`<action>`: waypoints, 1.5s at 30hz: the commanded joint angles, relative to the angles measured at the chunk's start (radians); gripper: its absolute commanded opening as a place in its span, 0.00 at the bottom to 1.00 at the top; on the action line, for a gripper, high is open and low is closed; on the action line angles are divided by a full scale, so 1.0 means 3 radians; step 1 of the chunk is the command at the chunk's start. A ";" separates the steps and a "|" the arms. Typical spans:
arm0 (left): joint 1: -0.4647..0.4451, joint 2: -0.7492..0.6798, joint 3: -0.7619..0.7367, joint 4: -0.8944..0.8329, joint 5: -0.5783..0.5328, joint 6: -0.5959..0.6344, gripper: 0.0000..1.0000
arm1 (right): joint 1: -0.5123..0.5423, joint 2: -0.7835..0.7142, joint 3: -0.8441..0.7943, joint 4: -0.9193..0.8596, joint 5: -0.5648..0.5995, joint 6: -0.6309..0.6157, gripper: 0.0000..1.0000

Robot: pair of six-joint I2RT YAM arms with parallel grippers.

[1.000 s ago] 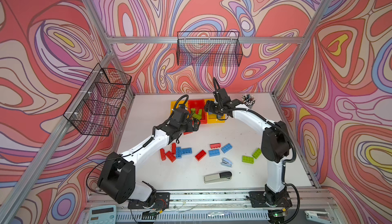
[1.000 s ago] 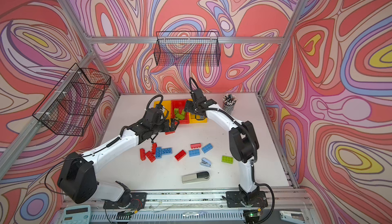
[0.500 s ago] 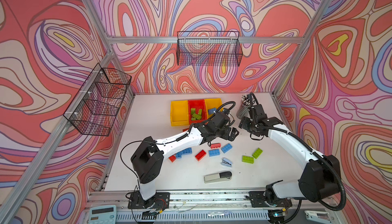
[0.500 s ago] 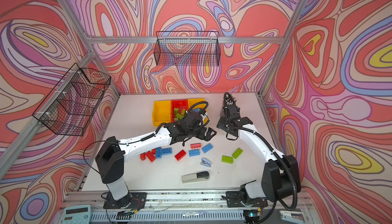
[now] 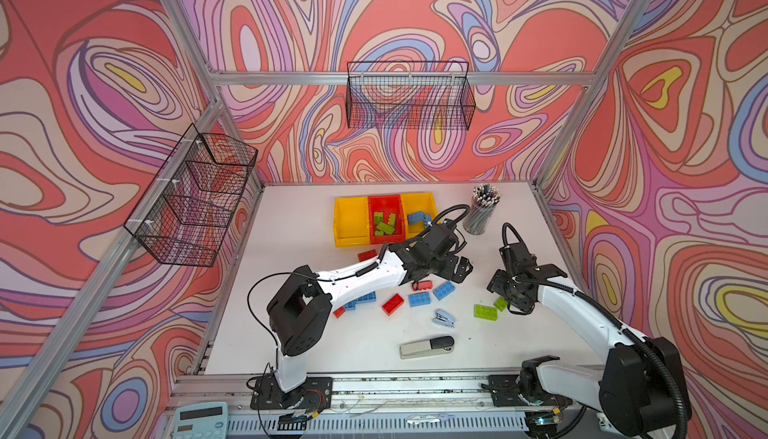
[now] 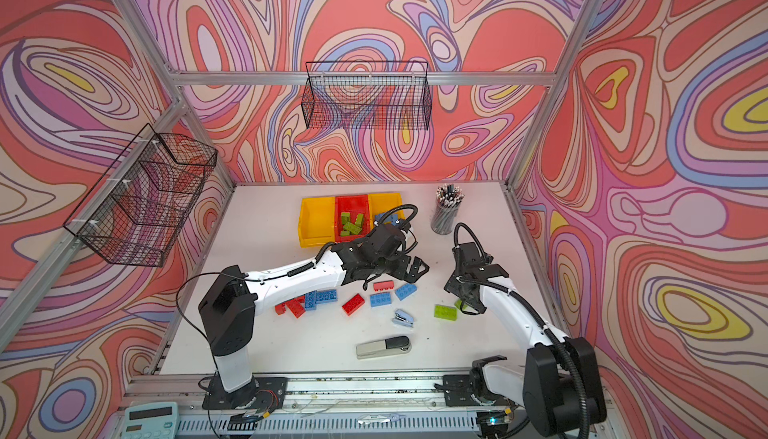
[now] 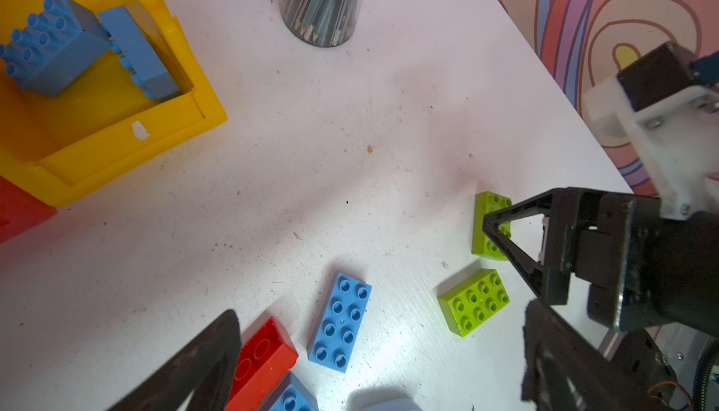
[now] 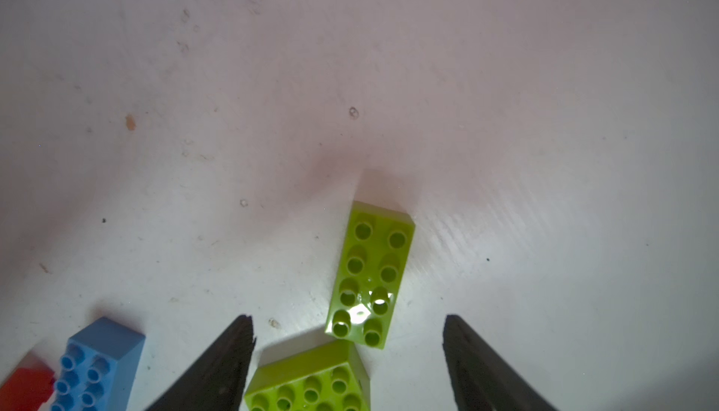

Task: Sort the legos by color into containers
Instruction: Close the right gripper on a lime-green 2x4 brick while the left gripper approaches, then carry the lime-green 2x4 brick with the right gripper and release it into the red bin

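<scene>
Three joined containers stand at the back: an empty yellow one (image 5: pixel 351 225), a red one (image 5: pixel 384 207) holding green legos (image 5: pixel 384 225), and a yellow one (image 7: pixel 116 148) holding blue legos (image 7: pixel 50 51). Red, blue and green legos lie loose mid-table. My left gripper (image 5: pixel 457 268) (image 7: pixel 381 312) hangs open over a blue lego (image 7: pixel 340 321) and a red lego (image 7: pixel 260 354). My right gripper (image 5: pixel 505 297) (image 8: pixel 348 319) is open just above two green legos (image 8: pixel 369 273) (image 8: pixel 311 385), which lie on the table between its fingers.
A light-blue stapler (image 5: pixel 444 317) and a grey-and-black stapler (image 5: pixel 426 346) lie toward the front. A mesh pencil cup (image 5: pixel 482 212) stands right of the containers. Black wire baskets (image 5: pixel 409 96) (image 5: pixel 195 200) hang on the walls. A calculator (image 5: pixel 201 418) sits off the front edge.
Both grippers have left the containers and come forward: the left now over the loose red and blue legos, the right down over the two green ones. Both stay open.
</scene>
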 commanded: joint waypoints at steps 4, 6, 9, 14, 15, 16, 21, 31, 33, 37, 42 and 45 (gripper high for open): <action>0.0001 0.0029 0.0077 -0.0124 -0.0018 -0.0015 1.00 | -0.0077 -0.0002 -0.0169 0.0168 -0.0075 0.0044 0.79; 0.0000 0.0027 0.0073 -0.0137 -0.0027 0.0000 1.00 | -0.0083 0.0024 -0.0232 0.0258 -0.0135 0.0031 0.78; 0.0000 0.0018 0.0059 -0.0148 -0.0049 0.0029 1.00 | -0.0086 0.0065 -0.0297 0.0379 -0.0206 0.0017 0.73; 0.0000 0.0009 0.0056 -0.0181 -0.0069 0.0077 1.00 | -0.0085 0.0182 -0.0318 0.0445 -0.0163 -0.0036 0.63; -0.0003 0.0006 0.0054 -0.0182 -0.0079 0.0091 1.00 | -0.0090 0.0194 -0.0318 0.0458 -0.0142 -0.0056 0.60; -0.0003 0.0004 0.0053 -0.0182 -0.0089 0.0098 1.00 | -0.0086 0.0203 -0.0318 0.0470 -0.0131 -0.0076 0.58; -0.0002 0.0004 0.0053 -0.0191 -0.0127 0.0138 1.00 | -0.0090 0.0304 -0.0284 0.0536 -0.0105 -0.0157 0.49; 0.0077 -0.0030 0.0031 -0.0177 -0.0165 0.0169 1.00 | -0.0086 0.0547 -0.0142 0.0600 -0.0182 -0.0224 0.35; 0.0119 -0.0049 0.0005 -0.0167 -0.0183 0.0151 1.00 | -0.0086 0.0528 0.0000 0.0534 -0.0171 -0.0278 0.33; 0.0276 -0.0107 -0.0092 -0.0111 -0.0178 0.0041 1.00 | -0.0083 0.0630 0.0444 0.0403 -0.0336 -0.0445 0.29; 0.0577 -0.0271 -0.0319 -0.0009 -0.0175 -0.0182 1.00 | -0.0005 0.0937 0.1146 0.0314 -0.0672 -0.0560 0.28; 0.0759 -0.0403 -0.0482 0.0037 -0.0203 -0.0287 1.00 | 0.0176 0.1203 0.1620 0.0306 -0.0809 -0.0589 0.28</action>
